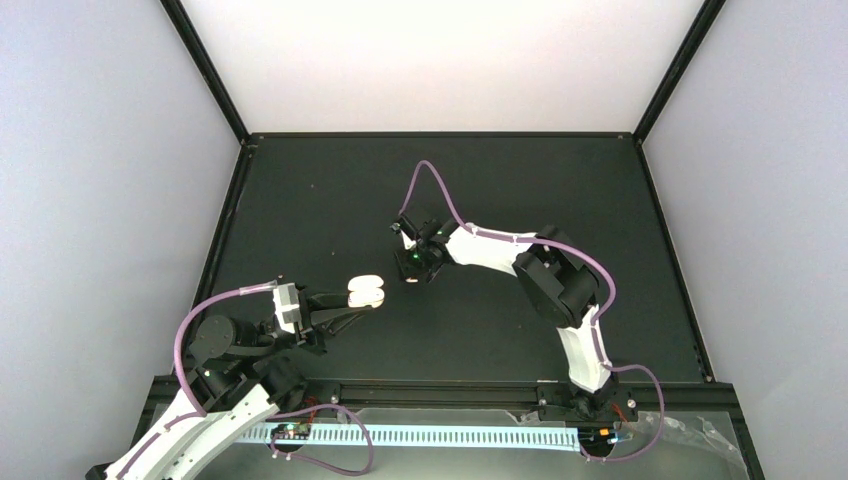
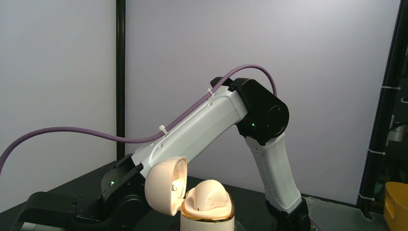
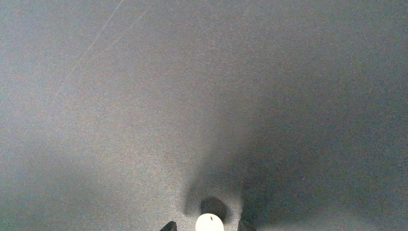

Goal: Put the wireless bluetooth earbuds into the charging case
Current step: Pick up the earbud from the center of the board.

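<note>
Left fingers (image 1: 350, 308) hold the open charging case (image 1: 366, 292); right fingers (image 1: 415, 268) straddle one white earbud (image 3: 210, 223).
We count one case at near left, pale beige with a gold rim and a round lid (image 2: 166, 185) swung open; the left fingers are closed tight on it. A beige lump sits in its mouth; we cannot tell if it is a bud. Mid-desk (image 1: 500, 180), to the case's right, the right fingers stand part-open, a tip either side of the smooth, rounded bud with gaps showing, gripping nothing.
</note>
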{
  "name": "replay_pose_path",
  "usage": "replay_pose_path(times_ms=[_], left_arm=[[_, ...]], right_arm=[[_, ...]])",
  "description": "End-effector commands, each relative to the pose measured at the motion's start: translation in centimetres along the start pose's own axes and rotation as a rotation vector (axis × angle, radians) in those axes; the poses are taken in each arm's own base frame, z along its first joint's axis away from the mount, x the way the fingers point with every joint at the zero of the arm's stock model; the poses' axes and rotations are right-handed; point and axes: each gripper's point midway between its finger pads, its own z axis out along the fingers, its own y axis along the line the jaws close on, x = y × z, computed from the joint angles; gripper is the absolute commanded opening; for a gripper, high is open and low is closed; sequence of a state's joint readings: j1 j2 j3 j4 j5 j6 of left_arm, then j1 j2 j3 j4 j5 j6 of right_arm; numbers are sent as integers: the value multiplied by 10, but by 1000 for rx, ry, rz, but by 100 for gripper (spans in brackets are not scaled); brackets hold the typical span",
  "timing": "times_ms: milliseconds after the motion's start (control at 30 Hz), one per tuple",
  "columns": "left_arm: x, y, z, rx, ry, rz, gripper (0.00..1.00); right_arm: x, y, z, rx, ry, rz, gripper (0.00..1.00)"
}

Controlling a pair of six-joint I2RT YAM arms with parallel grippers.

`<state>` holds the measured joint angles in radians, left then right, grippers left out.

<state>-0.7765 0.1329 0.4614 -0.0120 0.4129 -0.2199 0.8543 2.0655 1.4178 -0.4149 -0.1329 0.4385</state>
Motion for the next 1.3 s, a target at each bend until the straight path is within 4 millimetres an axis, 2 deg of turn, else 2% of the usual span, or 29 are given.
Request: replay_pose_path(times_ms=[0,467,833,1267], left_arm=[[-7,-4,-2,13,-18,1,2],[-7,-4,-1,12,-17,1,2],[-7,-4,-1,12,-17,-1,2],[-7,-4,-1,14,-18,-2,2]], right_arm=[[1,2,4,25,11,-26,31],[6,-2,8,53,24,-36,21],[5,-1,10,56,30,-38,22],[3,-3,8,66,20,-39,11]])
